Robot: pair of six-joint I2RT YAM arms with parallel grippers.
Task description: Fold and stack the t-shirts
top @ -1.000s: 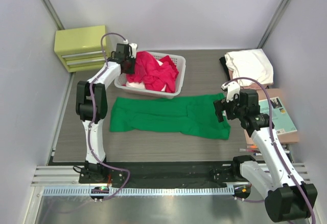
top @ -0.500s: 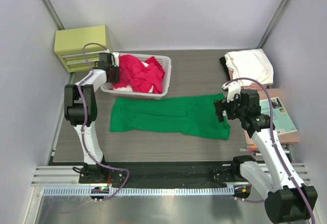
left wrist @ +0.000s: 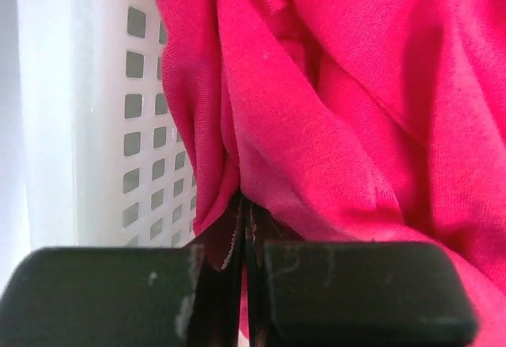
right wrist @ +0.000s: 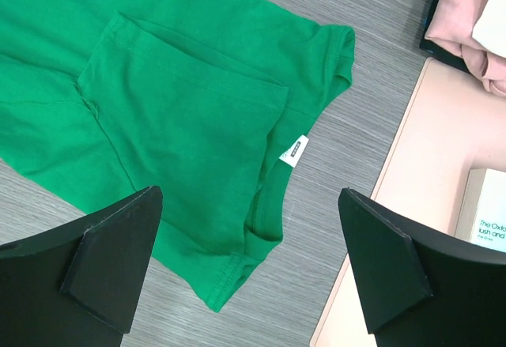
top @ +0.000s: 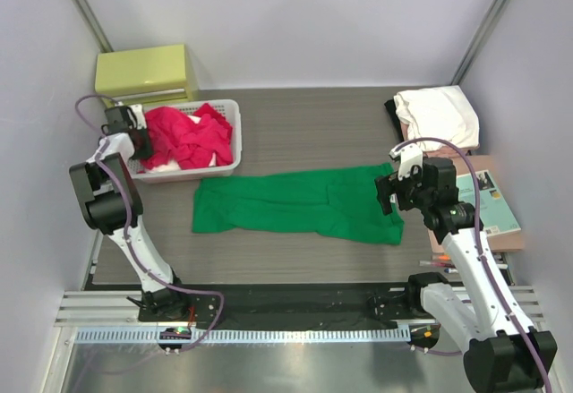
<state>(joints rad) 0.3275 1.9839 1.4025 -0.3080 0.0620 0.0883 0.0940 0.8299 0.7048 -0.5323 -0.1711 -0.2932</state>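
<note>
A: Okay, top view first. The left jaws sit at the left end of the white basket (top: pixel 235 138), pressed together, and the red t-shirt (top: pixel 188 135) is heaped in it just to their right.
B: And the right jaws?
A: Spread wide, above the collar end of the green t-shirt (top: pixel 295 203), which lies flat on the counter (top: pixel 340 124) and stretches off to their left. A folded white t-shirt (top: pixel 437 114) tops a stack beyond them, and there's a book (top: pixel 488 200) just to their right.
B: Left wrist?
A: The jaws are shut tight, empty, down among the folds of the red t-shirt (left wrist: pixel 356 110). The basket wall (left wrist: pixel 150 126) is just to their left.
B: Right wrist?
A: The jaws are apart with nothing gripped. The green t-shirt (right wrist: pixel 174 118) is below, with its white neck label (right wrist: pixel 295 151) between them. The pale pink t-shirt (right wrist: pixel 462 35) is beyond the right-hand jaw.
</note>
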